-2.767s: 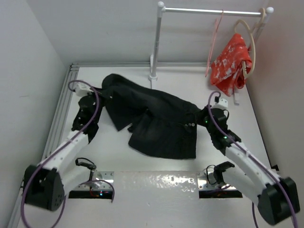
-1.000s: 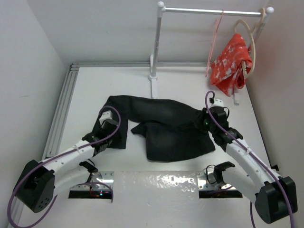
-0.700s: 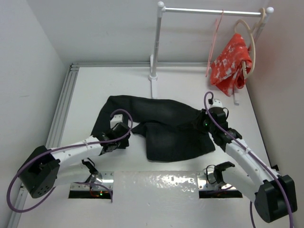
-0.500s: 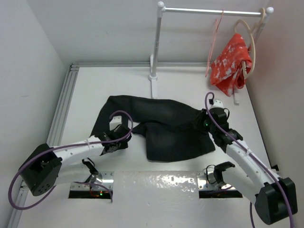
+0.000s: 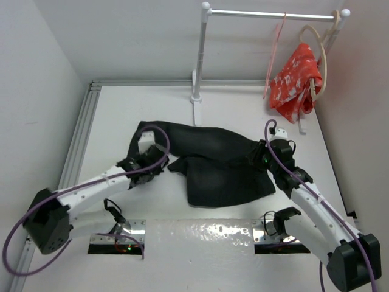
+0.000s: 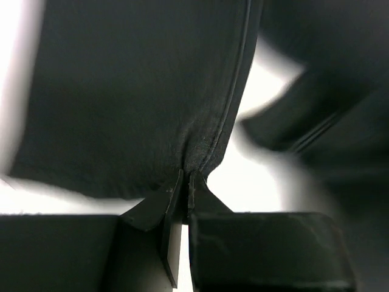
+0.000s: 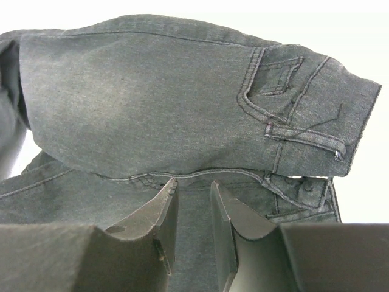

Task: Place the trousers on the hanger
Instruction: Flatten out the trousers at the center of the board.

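Black trousers [image 5: 219,173] stretch left to right across mid-frame, the left gripper [image 6: 185,182] pinched tight on a leg seam at their left end, the right gripper [image 7: 191,191] slightly parted at the waist, the hanger [image 5: 275,52] well apart, upper right.

You face a robot lab cell: white bench [image 5: 115,109], bare white panels [image 5: 42,67] enclosing it, garment rail [image 5: 243,13] at its far edge.
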Controlling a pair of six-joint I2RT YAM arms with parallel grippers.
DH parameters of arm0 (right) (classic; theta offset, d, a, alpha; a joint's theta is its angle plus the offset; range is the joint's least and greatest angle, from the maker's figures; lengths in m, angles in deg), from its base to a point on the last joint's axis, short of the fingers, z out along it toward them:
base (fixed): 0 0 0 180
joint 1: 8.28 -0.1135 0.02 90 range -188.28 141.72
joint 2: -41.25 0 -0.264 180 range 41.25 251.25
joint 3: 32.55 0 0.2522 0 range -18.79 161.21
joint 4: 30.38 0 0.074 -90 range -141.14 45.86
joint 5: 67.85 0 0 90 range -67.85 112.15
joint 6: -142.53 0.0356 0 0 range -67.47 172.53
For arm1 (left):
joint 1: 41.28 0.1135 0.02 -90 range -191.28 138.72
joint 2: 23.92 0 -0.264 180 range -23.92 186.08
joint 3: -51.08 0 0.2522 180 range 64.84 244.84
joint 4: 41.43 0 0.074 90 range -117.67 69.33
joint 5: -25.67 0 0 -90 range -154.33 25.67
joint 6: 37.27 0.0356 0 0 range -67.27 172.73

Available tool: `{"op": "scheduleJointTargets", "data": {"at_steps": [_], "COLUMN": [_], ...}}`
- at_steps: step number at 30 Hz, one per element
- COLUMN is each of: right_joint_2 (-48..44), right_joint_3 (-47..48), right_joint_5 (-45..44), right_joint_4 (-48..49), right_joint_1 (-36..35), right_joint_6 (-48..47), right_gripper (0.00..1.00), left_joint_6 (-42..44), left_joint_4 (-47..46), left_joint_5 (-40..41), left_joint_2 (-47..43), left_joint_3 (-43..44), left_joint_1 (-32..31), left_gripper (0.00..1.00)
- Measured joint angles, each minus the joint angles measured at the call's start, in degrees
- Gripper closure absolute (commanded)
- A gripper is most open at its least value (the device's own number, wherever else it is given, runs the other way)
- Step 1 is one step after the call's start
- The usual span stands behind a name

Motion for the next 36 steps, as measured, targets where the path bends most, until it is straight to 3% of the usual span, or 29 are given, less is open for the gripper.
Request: {"op": "scheduleJointTargets", "data": {"at_steps": [2,7,12,15,18,24,30,33,36], "right_joint_2": [-0.02,-0.07,-0.66,-0.9,-1.42,-1.38,-1.77,-2.43,-2.38], "right_joint_3": [0.0,-0.15,-0.42,-0.44,-0.85,-0.96,-0.96,-0.96,-0.96], "right_joint_5": [-0.02,-0.02,-0.24,-0.66,-1.92,-2.51,-3.13,-3.61,-4.37], "right_joint_4": [0.07,0.02,0.02,0.02,0.07,0.04,-0.24,-0.28,-0.96], "right_joint_1": [0.0,0.0,0.0,0.0,0.0,0.0,0.0,0.0,0.0], "right_joint_6": [0.0,-0.02,-0.02,-0.02,-0.02,0.0,-0.02,-0.02,0.0], "right_gripper": [0.72,0.71,0.7,0.68,0.68,0.68,0.7,0.76,0.76], "left_joint_6": [2.05,6.45,9.49,11.21,12.52,14.93,15.08,15.5,14.6], "left_joint_4": [0.7,-2.69,-2.43,-3.23,-2.16,-1.9,-2.45,-3.23,-6.4], "left_joint_5": [0.52,0.85,1.77,1.92,2.58,-2.45,-13.97,-9.07,0.98], "left_joint_2": [-4.46,-7.58,1.73,10.03,13.7,10.12,8.87,3.23,-8.61], "left_joint_3": [5.95,20.37,31.23,35.58,34.36,31.69,43.54,42.1,28.65], "left_joint_1": [4.55,25.16,34.29,37.77,41.68,48.94,48.39,48.17,48.22], "left_gripper": [1.0,1.0,1.0,1.0,1.0,1.0,1.0,1.0,1.0]}}
